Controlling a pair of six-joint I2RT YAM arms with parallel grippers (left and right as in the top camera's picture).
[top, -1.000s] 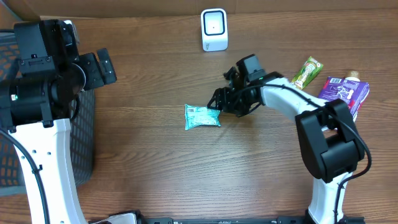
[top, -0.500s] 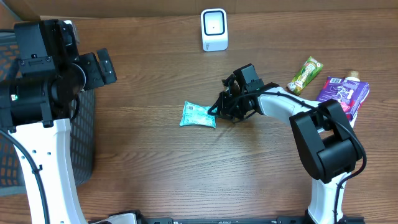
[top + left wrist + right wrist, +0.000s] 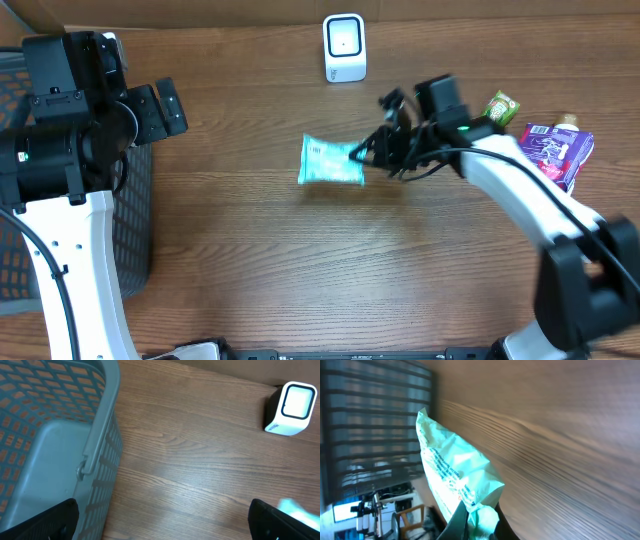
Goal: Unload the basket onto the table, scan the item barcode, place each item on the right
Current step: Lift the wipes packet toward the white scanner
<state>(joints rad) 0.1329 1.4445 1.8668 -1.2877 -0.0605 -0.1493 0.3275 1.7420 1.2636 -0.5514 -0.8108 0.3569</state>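
right gripper (image 3: 372, 155) is clamping the teal packet (image 3: 330, 162) at centre frame; left gripper (image 3: 163, 108) is gaping apart, upper left.

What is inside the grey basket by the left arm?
The basket shows only bare floor and mesh walls from the left wrist; overhead, the left arm covers most of it.

Overhead top-down; low wrist views, perhaps sharing packet (image 3: 455, 480)

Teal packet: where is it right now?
Overhead view, mid-table: the teal packet is pinched at its right end by the right gripper, just below the scanner that stands at the far edge.
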